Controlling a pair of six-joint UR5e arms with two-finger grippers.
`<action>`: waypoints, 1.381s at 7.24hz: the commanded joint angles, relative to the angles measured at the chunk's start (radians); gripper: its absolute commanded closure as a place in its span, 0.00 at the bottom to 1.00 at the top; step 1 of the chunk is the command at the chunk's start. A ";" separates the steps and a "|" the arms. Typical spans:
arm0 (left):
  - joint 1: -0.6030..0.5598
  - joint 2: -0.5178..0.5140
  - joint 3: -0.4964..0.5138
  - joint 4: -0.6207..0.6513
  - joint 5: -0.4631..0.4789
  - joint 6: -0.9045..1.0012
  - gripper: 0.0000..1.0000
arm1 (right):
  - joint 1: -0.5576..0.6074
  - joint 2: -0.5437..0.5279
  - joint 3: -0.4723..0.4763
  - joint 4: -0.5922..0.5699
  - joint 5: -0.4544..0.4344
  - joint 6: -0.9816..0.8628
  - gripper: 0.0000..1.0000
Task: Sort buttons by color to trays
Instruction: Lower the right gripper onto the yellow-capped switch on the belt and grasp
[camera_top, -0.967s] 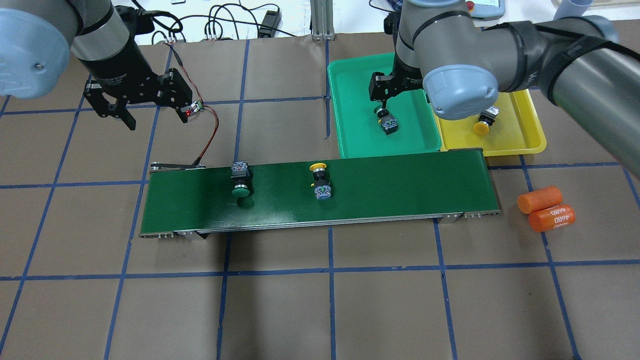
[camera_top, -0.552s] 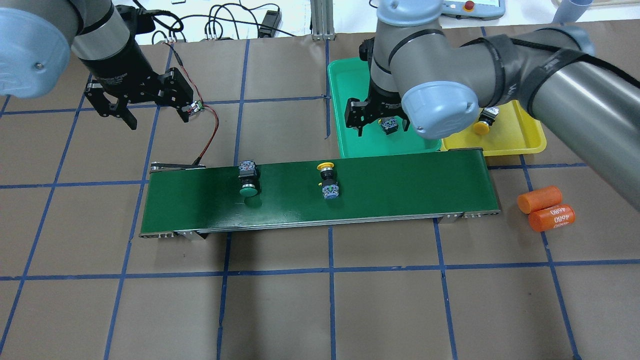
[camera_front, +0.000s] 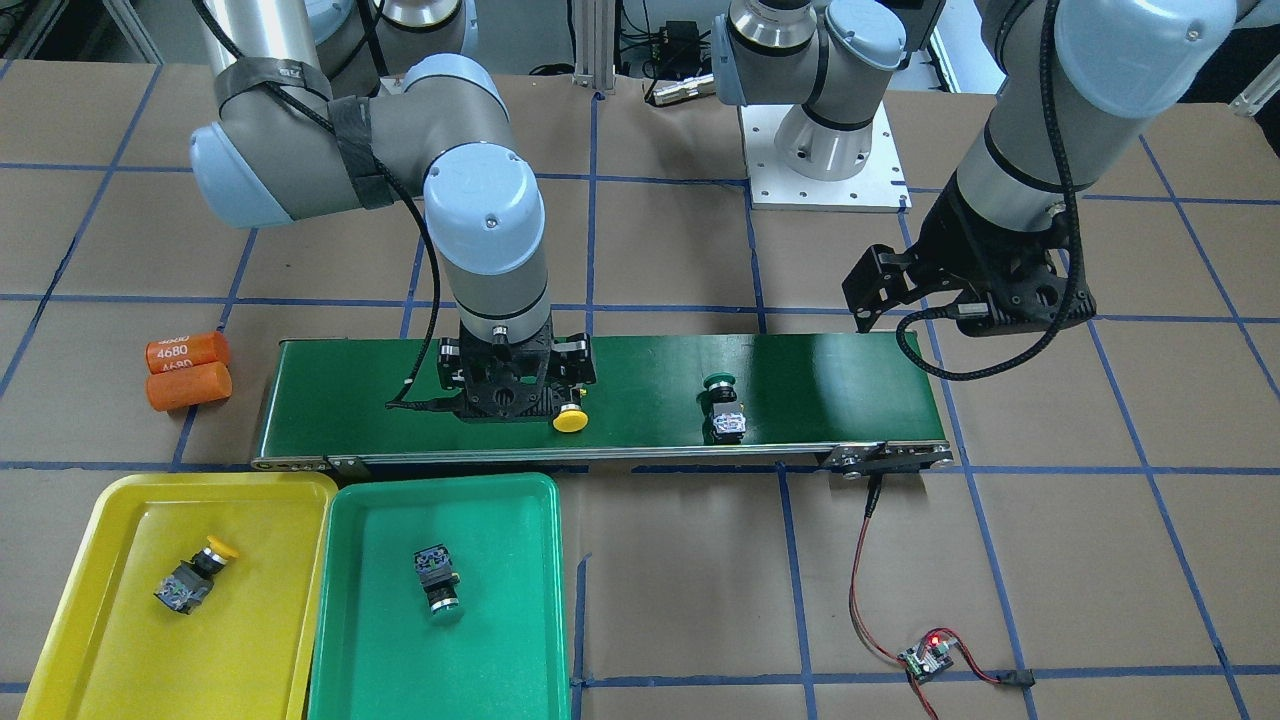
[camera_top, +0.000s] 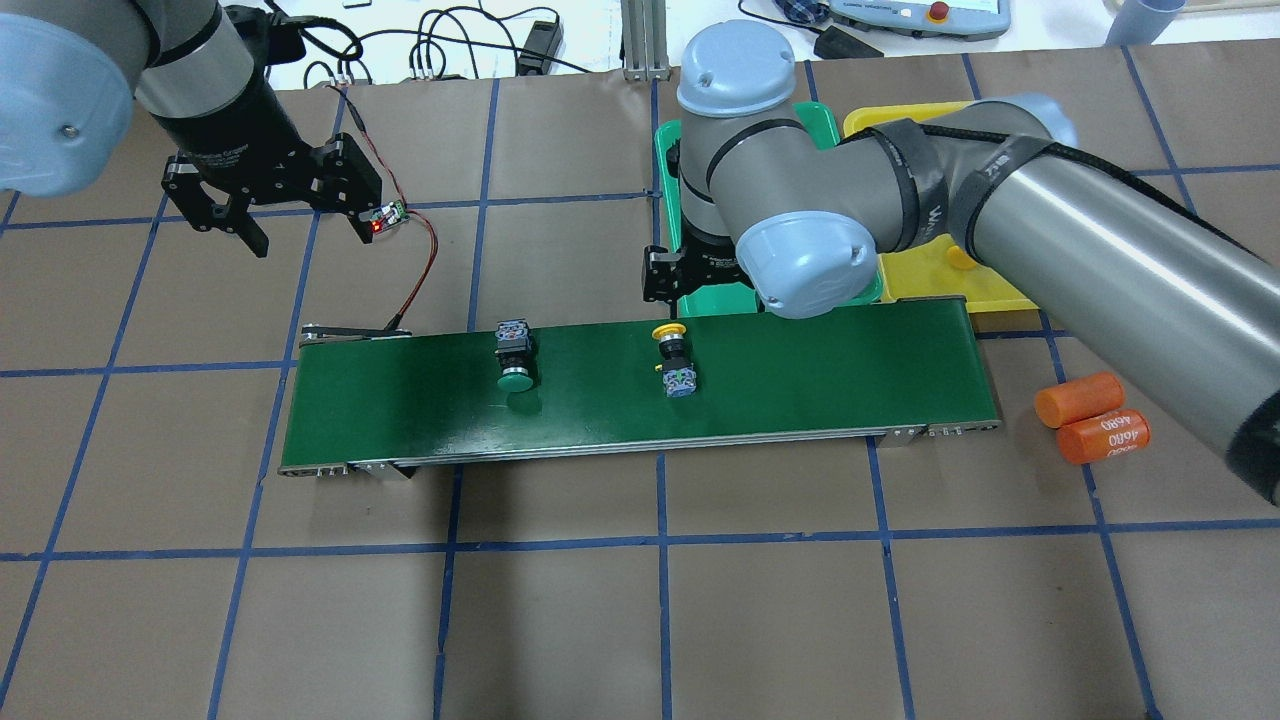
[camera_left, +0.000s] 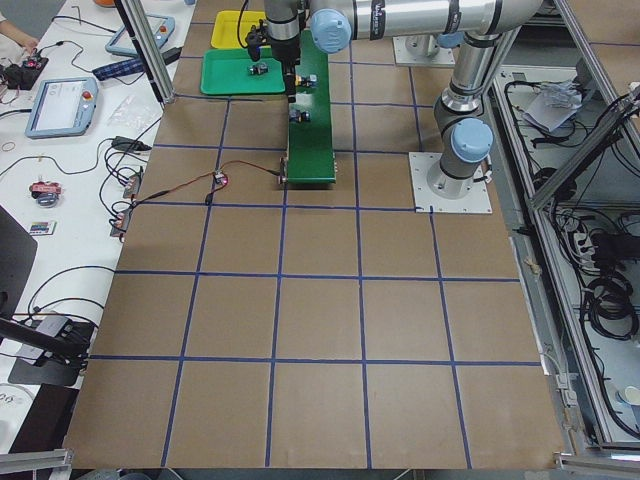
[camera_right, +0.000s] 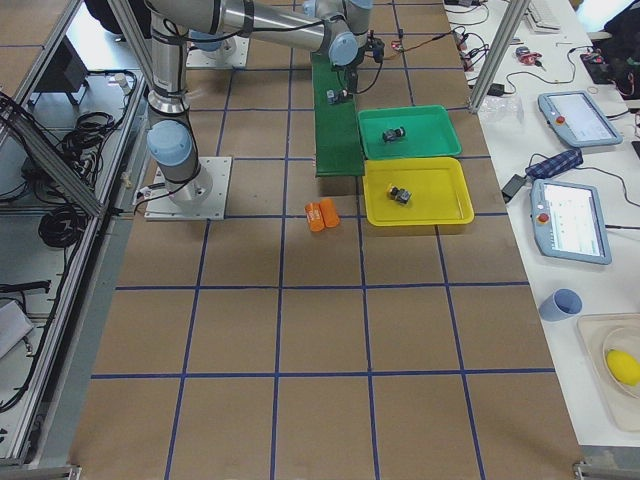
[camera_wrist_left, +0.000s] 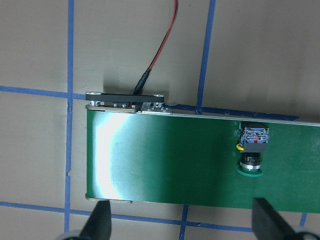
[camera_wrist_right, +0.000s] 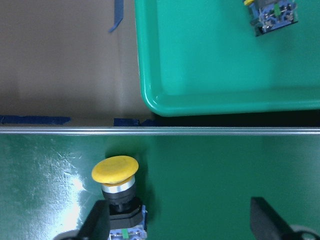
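A yellow button (camera_top: 672, 355) and a green button (camera_top: 515, 365) lie on the dark-green belt. My right gripper (camera_front: 515, 400) is open and empty just above the belt's far edge. In the right wrist view the yellow button (camera_wrist_right: 116, 175) lies close to one finger (camera_wrist_right: 100, 220). A second green button (camera_front: 436, 577) lies in the green tray (camera_front: 500, 640). A second yellow button (camera_front: 192, 577) lies in the yellow tray (camera_front: 90, 630). My left gripper (camera_top: 308, 232) is open and empty, high beyond the belt's left end. Its wrist view shows the green button (camera_wrist_left: 251, 152).
The conveyor belt (camera_top: 800, 370) runs across the table in front of both trays. Two orange cylinders (camera_top: 1090, 415) lie past its right end. A small circuit board with a red light (camera_top: 385, 215) and its red-black wire (camera_top: 420, 270) lie near the belt's left end.
My right arm has moved left and nearer, from over the green tray to the belt's far edge. Both buttons on the belt have drifted right. The left gripper has barely moved.
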 joint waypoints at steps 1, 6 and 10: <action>0.000 0.001 0.000 0.000 0.000 0.000 0.00 | 0.020 0.055 0.007 -0.002 -0.001 0.021 0.00; -0.001 0.004 0.000 0.000 0.000 -0.002 0.00 | 0.017 0.060 0.039 -0.002 -0.004 0.044 1.00; -0.001 0.012 0.000 0.000 0.000 -0.002 0.00 | -0.053 0.005 0.004 0.032 -0.044 0.035 1.00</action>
